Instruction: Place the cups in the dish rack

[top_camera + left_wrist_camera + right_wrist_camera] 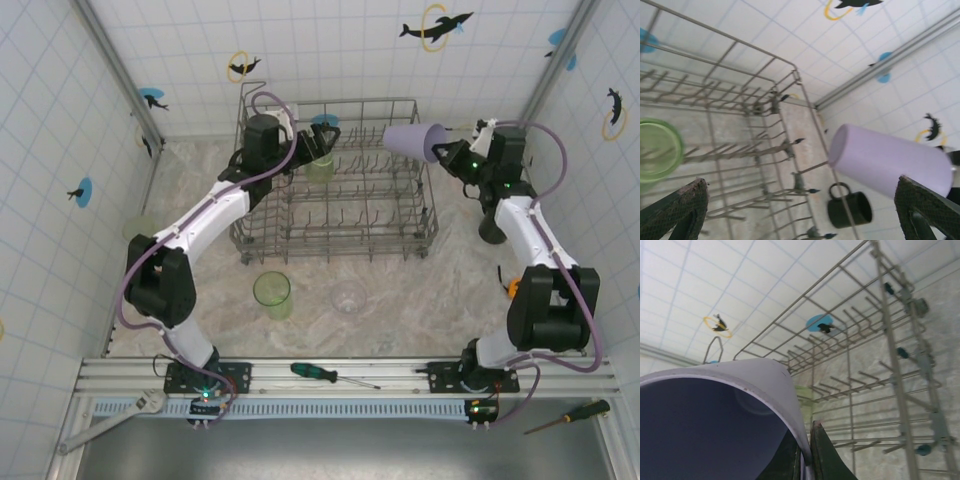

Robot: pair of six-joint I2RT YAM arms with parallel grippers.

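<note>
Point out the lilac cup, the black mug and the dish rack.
lilac cup [890, 162], left wrist view, side wall.
black mug [862, 210], left wrist view, its body.
dish rack [335, 245], top external view, near wall.

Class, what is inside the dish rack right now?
One green cup sits inside the dish rack, near its far-left corner. The left arm covers that corner, so anything beneath it cannot be seen. The lilac cup is not in it.
</note>
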